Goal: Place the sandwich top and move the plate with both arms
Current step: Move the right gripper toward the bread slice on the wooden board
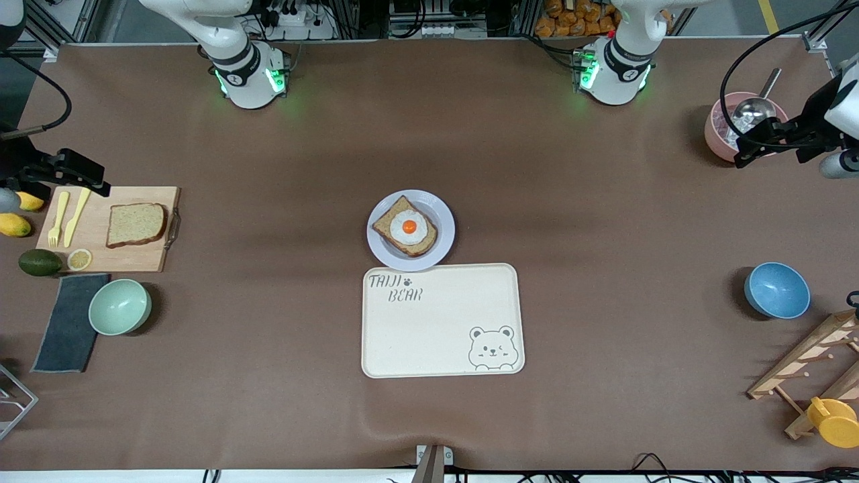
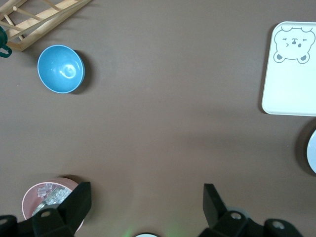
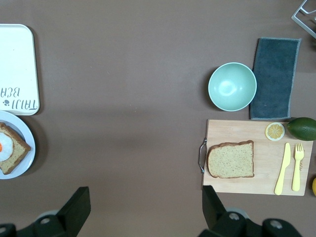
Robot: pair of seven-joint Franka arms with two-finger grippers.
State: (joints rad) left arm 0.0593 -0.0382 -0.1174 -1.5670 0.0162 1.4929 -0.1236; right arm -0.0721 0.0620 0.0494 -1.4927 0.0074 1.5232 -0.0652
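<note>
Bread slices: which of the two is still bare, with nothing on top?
The sandwich top, lying on the wooden cutting board toward the right arm's end of the table. The other bread slice sits on the plate and carries a fried egg.

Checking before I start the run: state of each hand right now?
Left hand: open, holding nothing, up over bare table near the pink bowl.
Right hand: open, holding nothing, up beside the cutting board.
</note>
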